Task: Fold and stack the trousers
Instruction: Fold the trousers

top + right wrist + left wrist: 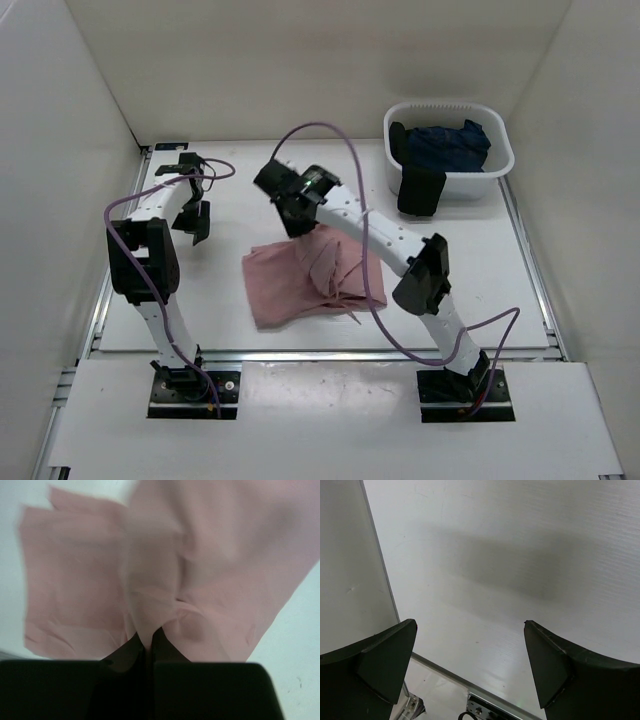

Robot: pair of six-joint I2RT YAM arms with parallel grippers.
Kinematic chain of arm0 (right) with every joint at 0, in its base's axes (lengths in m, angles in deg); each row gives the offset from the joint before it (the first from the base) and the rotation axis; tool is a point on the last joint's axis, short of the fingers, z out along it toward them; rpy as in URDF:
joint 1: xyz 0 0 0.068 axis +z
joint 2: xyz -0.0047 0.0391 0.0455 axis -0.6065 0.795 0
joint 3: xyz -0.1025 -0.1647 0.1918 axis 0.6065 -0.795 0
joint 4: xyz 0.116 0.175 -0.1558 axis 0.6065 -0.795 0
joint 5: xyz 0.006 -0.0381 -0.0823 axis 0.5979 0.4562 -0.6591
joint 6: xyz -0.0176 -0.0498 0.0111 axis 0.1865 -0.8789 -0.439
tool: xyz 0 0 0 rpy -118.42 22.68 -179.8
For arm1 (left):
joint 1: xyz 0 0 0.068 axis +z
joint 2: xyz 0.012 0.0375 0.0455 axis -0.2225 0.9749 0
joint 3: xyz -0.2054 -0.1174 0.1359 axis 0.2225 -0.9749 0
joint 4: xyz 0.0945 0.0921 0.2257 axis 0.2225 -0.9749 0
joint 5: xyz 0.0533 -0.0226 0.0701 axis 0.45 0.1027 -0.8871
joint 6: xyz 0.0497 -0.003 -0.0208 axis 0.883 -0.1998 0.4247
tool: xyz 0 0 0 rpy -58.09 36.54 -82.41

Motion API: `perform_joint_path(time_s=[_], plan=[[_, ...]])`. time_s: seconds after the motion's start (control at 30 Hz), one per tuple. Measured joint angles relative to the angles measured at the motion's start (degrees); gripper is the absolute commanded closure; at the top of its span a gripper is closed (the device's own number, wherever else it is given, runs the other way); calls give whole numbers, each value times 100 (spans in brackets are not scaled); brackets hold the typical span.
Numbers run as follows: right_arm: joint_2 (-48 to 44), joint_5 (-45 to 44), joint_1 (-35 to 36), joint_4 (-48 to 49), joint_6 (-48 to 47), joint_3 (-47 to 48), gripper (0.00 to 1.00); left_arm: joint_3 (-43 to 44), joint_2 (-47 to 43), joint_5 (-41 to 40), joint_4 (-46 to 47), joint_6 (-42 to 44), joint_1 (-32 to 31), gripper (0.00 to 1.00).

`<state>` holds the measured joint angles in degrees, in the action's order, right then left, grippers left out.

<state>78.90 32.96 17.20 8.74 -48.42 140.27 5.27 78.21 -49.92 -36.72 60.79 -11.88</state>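
The right end effector is pressed together on a raised fold of the trousers, pinched near their far edge. The left end effector is spread wide, with nothing held in it, above bare counter well to the left of the cloth. The trousers are seen bunched and partly folded at the counter's middle. A fold is judged to be in hand. Next, the pinched cloth should be carried across and laid flat, with edges matched, before it is released.
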Motion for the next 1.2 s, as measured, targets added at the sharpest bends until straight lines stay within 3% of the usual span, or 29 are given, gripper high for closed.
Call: perform_joint_path(time_s=[0.17,0.27,0.43,0.63,0.87,0.97,1.1,1.2], plan=[[240,525,315,-264,-42,-363,100,-24,52,85,-15,0,4,0],[234,612,256,-315,-120,-361,100,-24,181,446,-50,-13,-28,7],[-109,481,111,4,-59,-962,100,-120,170,1801,-369,-20,-289,0],[-1464,297,-599,437,238,-2299,100,-66,-455,3641,-935,-44,-533,0],[-2643,-46,-1342,629,426,-2636,100,-669,-426,4516,-748,-44,-1711,0],[-2691,-109,-1344,636,479,-2721,100,-791,-151,4339,-487,-44,-2308,0],[-2688,-157,-1344,649,551,-2946,100,-798,457,3567,-122,-48,-2750,25],[-2732,-295,-1344,656,538,-3101,100,-452,796,3165,-358,-92,-2721,61]])
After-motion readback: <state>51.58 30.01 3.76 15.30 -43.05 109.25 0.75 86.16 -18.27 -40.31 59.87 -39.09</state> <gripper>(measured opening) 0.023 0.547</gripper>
